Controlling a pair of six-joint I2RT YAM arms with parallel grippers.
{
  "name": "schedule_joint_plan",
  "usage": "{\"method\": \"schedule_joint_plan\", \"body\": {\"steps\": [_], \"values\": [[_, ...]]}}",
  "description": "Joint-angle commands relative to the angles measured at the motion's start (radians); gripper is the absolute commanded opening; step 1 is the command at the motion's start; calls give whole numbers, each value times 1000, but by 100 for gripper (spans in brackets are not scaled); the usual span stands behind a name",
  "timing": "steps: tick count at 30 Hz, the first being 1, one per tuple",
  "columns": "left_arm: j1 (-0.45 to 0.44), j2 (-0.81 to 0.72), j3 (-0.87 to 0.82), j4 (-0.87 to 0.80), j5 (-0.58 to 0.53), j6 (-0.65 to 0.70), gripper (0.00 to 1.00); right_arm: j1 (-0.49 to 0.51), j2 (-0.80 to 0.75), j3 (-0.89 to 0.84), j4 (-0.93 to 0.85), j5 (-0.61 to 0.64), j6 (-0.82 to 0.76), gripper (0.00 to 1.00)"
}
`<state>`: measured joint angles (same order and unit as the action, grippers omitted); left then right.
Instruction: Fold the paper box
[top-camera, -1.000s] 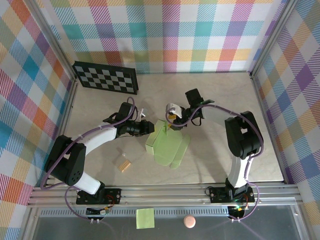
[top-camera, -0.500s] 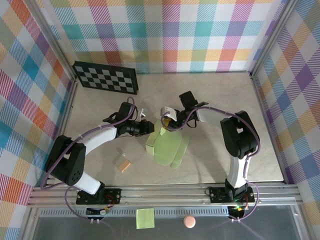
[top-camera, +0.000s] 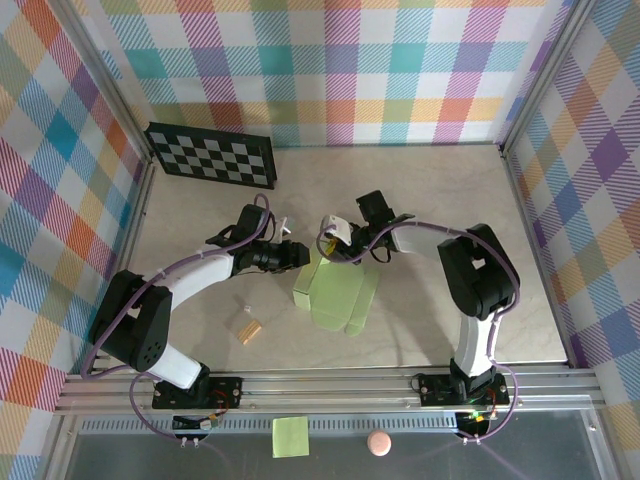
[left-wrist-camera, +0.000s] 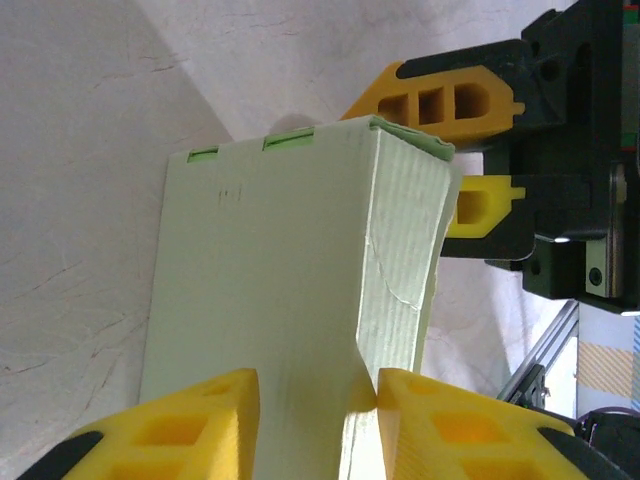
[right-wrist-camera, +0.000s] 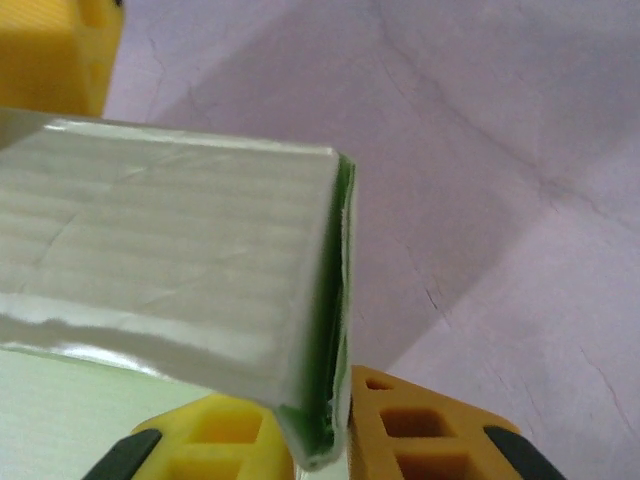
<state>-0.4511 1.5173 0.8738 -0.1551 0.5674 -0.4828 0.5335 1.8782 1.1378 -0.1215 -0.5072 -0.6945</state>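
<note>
Left gripper (left-wrist-camera: 315, 425) narrow, fingers pinching near edge of paper box (left-wrist-camera: 265, 280). Box stretches ahead of it, resting on table (left-wrist-camera: 80, 200), one side panel creased upward. Right gripper (right-wrist-camera: 320, 450) narrow, clamping folded box corner between its fingers, opposite left gripper.

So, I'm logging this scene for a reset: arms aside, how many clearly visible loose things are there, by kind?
pale lime-green card paper box: 1
black-and-white checkered board: 1
small tan block: 1
yellow-green square sticky note: 1
small pink round object: 1
Total: 5
</note>
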Motion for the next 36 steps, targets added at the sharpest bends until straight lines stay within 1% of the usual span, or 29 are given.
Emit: {"method": "schedule_joint_plan", "body": {"steps": [1,3,7,10,14,17,20,21,23,26,31,36], "values": [[-6,-18,-21,2,21,-10,34,38,-73,-35,36,92,125,17],[-7,-11,-25,3,23,-11,33,62,-99,-61,60,157,202,14],[-7,-5,-30,-4,15,-7,31,108,-154,-127,119,270,356,12],[-8,-11,-33,5,24,-13,31,143,-188,-191,177,348,462,11],[-9,-7,-27,-12,37,-4,31,191,-213,-251,228,485,623,6],[-9,-2,-26,-18,50,-2,31,230,-233,-294,280,555,732,0],[-12,3,-22,-30,54,4,31,265,-241,-339,342,607,815,0],[-13,4,-19,-34,55,6,31,275,-244,-360,380,613,825,3],[-14,7,-17,-41,51,11,31,277,-238,-400,460,607,827,13],[-14,9,-14,-43,46,12,31,276,-205,-425,555,586,783,20],[-14,24,-2,-53,45,14,31,266,-128,-425,657,548,782,23],[-14,24,4,-66,42,24,31,263,-73,-421,729,574,793,22]]}}
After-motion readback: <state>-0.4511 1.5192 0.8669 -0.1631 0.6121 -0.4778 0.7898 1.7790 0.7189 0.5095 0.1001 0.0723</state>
